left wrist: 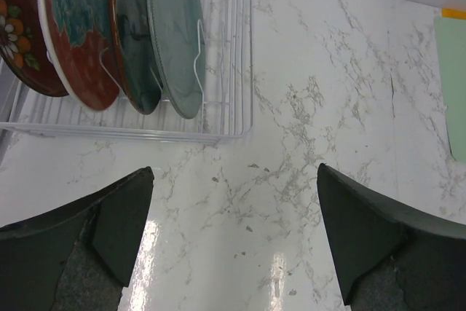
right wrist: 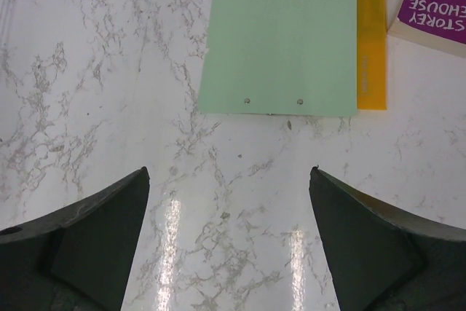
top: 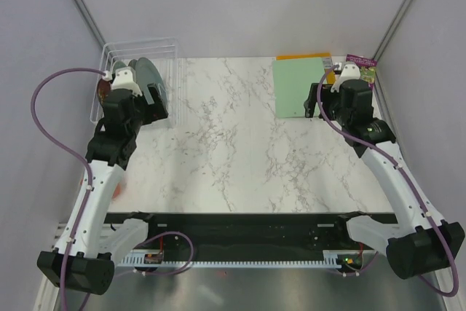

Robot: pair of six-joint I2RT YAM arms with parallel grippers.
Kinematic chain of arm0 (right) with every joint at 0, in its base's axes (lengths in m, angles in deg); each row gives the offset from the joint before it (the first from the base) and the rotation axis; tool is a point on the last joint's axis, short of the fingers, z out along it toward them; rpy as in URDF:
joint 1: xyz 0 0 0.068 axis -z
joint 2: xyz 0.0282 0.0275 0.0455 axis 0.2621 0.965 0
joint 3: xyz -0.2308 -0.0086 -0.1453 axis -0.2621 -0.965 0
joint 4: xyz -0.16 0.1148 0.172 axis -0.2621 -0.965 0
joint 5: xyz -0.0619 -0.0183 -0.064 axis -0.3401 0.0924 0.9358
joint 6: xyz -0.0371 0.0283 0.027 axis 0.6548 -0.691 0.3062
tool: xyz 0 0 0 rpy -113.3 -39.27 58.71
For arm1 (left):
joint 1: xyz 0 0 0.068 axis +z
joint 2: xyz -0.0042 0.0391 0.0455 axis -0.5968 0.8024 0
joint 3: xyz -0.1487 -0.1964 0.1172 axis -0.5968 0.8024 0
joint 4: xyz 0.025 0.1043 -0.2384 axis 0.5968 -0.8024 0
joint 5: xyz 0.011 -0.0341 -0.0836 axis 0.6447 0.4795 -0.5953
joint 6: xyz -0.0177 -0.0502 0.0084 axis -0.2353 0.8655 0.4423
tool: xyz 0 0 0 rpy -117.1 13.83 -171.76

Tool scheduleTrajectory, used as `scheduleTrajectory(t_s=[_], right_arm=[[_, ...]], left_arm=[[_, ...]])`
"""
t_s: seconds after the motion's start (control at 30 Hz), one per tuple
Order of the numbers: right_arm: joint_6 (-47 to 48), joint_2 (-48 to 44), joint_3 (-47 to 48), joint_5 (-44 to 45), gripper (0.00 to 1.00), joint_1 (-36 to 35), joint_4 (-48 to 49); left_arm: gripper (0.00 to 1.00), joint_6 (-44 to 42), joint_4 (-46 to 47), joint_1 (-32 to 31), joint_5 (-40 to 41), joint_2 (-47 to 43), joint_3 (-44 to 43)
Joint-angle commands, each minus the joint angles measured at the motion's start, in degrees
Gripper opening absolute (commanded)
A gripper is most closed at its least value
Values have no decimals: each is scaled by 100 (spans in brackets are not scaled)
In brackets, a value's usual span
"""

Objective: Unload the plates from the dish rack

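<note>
The white wire dish rack (top: pixel 120 56) stands at the table's far left; its front rail also shows in the left wrist view (left wrist: pixel 131 135). Several plates stand upright in it: a grey-green one (left wrist: pixel 177 34) on the right, a dark teal one (left wrist: pixel 137 41), a red one with a teal pattern (left wrist: pixel 76 27) and a dark red flowered one (left wrist: pixel 18 30). The grey-green plate (top: pixel 151 78) shows from above. My left gripper (left wrist: pixel 234 202) is open and empty, just in front of the rack. My right gripper (right wrist: pixel 229 202) is open and empty over bare marble near the mat.
A light-green rectangular mat (top: pixel 300 87) lies at the far right on an orange sheet (top: pixel 304 57), also in the right wrist view (right wrist: pixel 284 34). A purple book (right wrist: pixel 437 1) lies beside it. Grey walls enclose the table on three sides.
</note>
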Motion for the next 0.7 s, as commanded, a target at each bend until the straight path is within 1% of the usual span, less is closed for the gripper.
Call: scheduleTrajectory(t_s=[0.0,0.03,0.1,0.13,0.2,0.27,0.33,0.37,0.4,0.5,0.67], right_arm=[[-235,74,376,390,98,-17,-69],[-699,100,368,429,98,1,-43],[-974,311,376,411,98,36,-60],[-993,398,368,255,98,45,-43],[-721,618,315,-1,98,45,71],[-730,724,209,-37,98,36,265],[-721,812,174,33,98,45,291],[-704,847,174,103,98,45,283],[-695,865,165,121,98,45,274],[-625,865,60,95,98,36,291],[-598,839,-116,139,98,45,379]], left_arm=[[100,-442,-85,-6,123,87,-649],[100,-540,-86,-6,-123,183,-729],[100,-314,-165,3,146,376,-1122],[100,-330,-130,12,191,473,-1221],[100,-548,-25,12,252,754,-1484],[100,-672,37,64,296,1043,-1591],[99,-638,168,117,367,1211,-1609],[95,-568,195,196,489,1378,-1600],[95,-402,256,240,490,1431,-1556],[95,-155,721,442,245,1633,-1267],[93,-119,1477,557,296,2116,-1107]])
